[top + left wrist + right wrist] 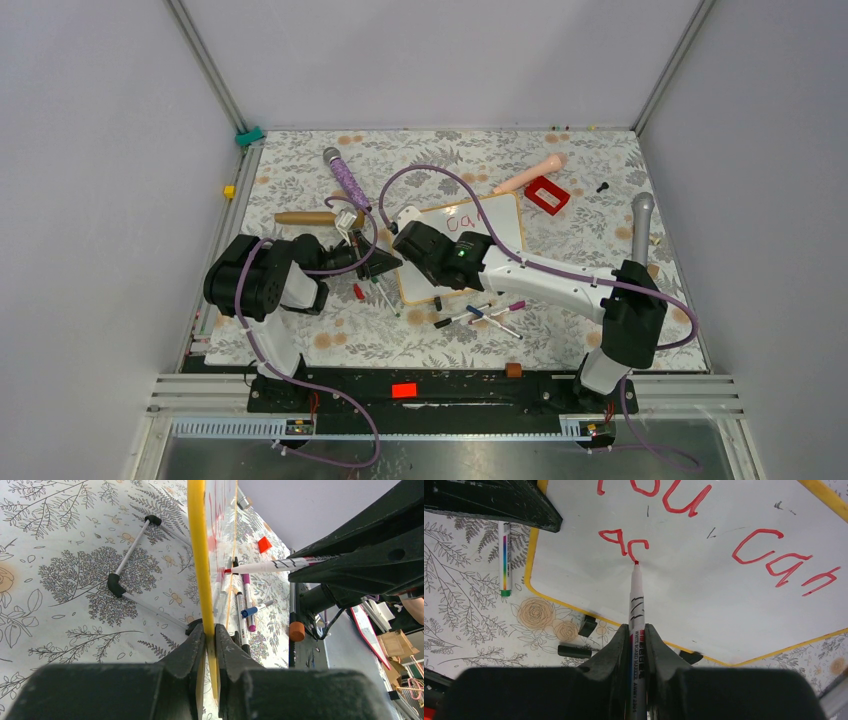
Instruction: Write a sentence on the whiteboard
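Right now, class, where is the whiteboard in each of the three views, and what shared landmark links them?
Top external: whiteboard at centre, partly under the right arm.
Left wrist: edge-on up the middle, pinched by the left gripper.
Right wrist: fills the upper picture.
Shared landmark: its red writing.

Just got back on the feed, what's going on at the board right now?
The left end effector is clamped on the frame edge of the whiteboard, apparently steadying it. The right end effector grips a red marker with its tip on the board, writing the sentence. "You can" is written, and the next line has only two letters.
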Tool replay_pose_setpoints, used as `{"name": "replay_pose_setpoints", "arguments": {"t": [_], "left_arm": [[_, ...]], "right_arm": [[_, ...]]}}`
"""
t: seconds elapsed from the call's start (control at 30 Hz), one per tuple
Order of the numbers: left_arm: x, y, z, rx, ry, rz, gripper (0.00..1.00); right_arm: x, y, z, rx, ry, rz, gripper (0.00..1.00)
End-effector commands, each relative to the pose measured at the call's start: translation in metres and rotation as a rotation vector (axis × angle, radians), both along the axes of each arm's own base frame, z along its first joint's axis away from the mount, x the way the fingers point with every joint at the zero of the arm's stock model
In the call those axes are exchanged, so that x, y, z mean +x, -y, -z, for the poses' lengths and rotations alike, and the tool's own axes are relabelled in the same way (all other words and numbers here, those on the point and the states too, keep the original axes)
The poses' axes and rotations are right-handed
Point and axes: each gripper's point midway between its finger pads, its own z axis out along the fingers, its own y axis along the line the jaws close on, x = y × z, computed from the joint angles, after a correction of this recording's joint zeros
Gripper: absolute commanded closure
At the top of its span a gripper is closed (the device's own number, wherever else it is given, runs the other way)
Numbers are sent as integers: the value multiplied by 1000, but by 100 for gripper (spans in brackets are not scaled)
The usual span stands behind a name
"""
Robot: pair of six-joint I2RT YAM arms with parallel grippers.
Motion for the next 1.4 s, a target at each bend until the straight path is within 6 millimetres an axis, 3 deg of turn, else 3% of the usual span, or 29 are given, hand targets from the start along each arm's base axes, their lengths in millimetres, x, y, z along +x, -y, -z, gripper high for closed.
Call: {"name": "replay_pose_setpoints", "arguments": {"t": [0.0, 0.63, 1.37], "left_arm": [[6, 0, -8, 12, 116, 2, 100], [6, 0, -8, 13, 119, 1, 100], [5, 0, -9, 14, 122, 1, 100]], "right_arm": [[17, 7, -11, -18, 64, 68, 100], [14, 6, -45, 148, 138, 40, 100], [37, -2, -40, 121, 125, 77, 100]]}}
